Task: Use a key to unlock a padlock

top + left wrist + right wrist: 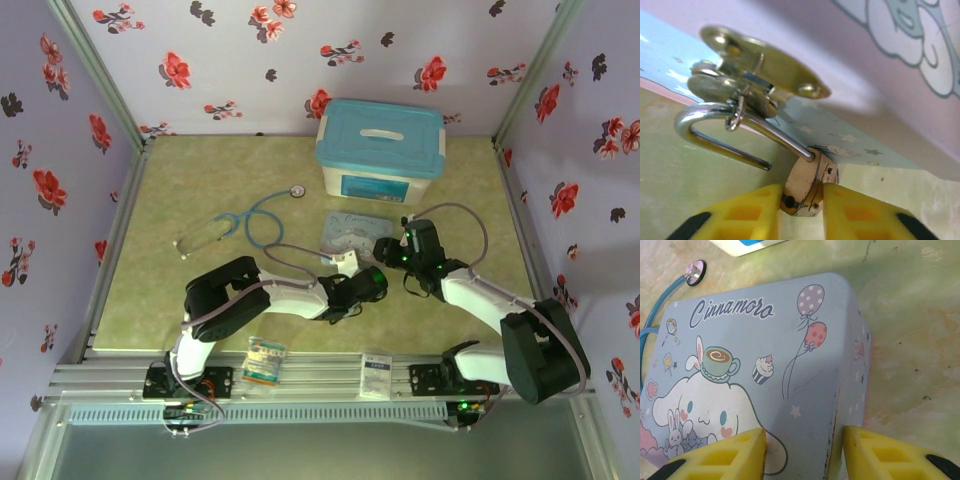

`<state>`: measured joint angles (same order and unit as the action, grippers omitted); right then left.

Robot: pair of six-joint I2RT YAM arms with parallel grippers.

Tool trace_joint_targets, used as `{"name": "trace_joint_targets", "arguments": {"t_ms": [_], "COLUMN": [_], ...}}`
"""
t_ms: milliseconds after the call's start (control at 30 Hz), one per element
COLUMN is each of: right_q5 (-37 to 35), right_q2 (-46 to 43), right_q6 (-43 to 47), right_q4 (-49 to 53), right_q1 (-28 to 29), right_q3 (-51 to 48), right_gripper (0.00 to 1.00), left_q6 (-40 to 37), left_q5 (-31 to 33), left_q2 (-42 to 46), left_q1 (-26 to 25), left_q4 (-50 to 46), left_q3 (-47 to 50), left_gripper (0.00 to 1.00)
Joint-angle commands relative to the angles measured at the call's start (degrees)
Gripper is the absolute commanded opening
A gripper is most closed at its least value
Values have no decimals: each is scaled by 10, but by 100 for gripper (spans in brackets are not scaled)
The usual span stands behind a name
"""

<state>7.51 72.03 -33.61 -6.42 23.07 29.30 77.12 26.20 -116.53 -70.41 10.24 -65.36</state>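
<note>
The small brass padlock (807, 187) is clamped between my left gripper's (800, 210) yellow fingers (750, 212). Its silver shackle (715, 112) stands open, the free end out of the body, and still hangs through the brass hasp (760, 70) on the cartoon tin (350, 235). In the top view the left gripper (350, 268) is at the tin's near edge. My right gripper (805, 450) is open, astride the tin's (765, 365) right edge, one finger over the lid and one beside the wall. The key is out of view.
A blue stethoscope (262, 215) lies left of the tin, its round head (695, 271) near the white box with a blue lid (380, 150) at the back. Two small packets (265, 360) (377, 373) rest by the near rail.
</note>
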Motion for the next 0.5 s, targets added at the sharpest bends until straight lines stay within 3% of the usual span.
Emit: {"name": "trace_joint_targets", "arguments": {"t_ms": [0, 300, 467], "right_q5": [5, -10, -16], "right_q2": [13, 11, 2], "right_q6": [-11, -10, -3], "right_q4": [-1, -6, 1], "right_q1": [0, 6, 6], "right_q3": [-22, -34, -33], "right_gripper": [42, 41, 40], "left_q6": [-24, -25, -32], "left_q5": [44, 57, 30], "left_q2": [-28, -31, -2], "left_q1": [5, 6, 12], "left_q4": [4, 13, -19], "left_q3": [-1, 6, 28], "left_gripper": [34, 14, 6]}}
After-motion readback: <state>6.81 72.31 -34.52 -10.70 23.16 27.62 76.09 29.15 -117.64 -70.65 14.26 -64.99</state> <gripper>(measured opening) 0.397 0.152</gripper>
